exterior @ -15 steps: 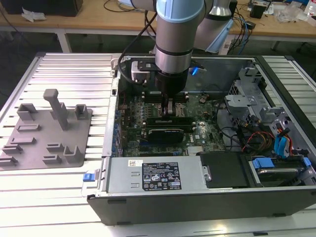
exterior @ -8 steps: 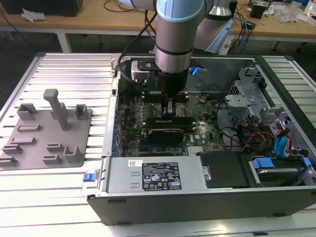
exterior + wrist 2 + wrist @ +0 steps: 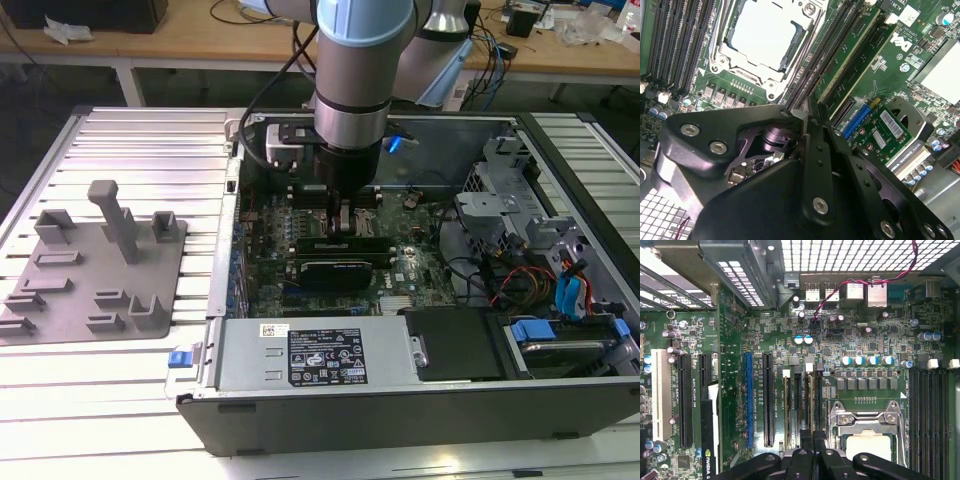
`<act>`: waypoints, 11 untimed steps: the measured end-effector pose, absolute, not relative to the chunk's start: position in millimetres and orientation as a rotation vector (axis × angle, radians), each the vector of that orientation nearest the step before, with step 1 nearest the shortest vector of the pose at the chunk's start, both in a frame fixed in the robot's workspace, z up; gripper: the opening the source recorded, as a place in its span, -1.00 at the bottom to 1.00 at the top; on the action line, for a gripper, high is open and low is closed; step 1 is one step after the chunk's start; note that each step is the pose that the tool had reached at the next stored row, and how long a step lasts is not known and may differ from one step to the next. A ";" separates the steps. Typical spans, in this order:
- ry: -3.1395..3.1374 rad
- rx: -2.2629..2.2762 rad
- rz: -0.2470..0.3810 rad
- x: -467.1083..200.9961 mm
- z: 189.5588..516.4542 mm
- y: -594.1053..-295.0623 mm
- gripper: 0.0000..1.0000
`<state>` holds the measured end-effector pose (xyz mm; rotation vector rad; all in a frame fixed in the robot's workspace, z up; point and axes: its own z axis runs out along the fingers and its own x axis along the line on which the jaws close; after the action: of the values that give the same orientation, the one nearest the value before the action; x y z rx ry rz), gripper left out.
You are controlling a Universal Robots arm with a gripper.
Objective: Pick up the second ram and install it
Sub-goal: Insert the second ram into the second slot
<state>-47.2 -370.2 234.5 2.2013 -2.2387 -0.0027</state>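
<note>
My gripper is low inside the open computer case, over the memory slots beside the CPU socket. In both wrist views its fingers are drawn close together. The second ram shows edge-on as a thin stick, running from the fingertips along a slot. It stands upright in line with that slot, and my gripper is shut on it. I cannot tell how deep it sits.
Another green stick stands in a slot beside the fingertips. A black card lies across the board just in front of the gripper. The grey fixture plate sits outside the case on the exterior view's left. Drive bays and cables crowd the right.
</note>
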 end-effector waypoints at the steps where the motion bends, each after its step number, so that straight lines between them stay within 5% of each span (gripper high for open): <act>1: -2.239 2.202 -0.004 -47.2 234.0 -370.2 -0.82; 11: -2.233 2.211 -0.008 -45.3 233.2 -370.2 -0.82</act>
<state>-45.3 -370.2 233.2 2.2107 -2.2334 -0.0078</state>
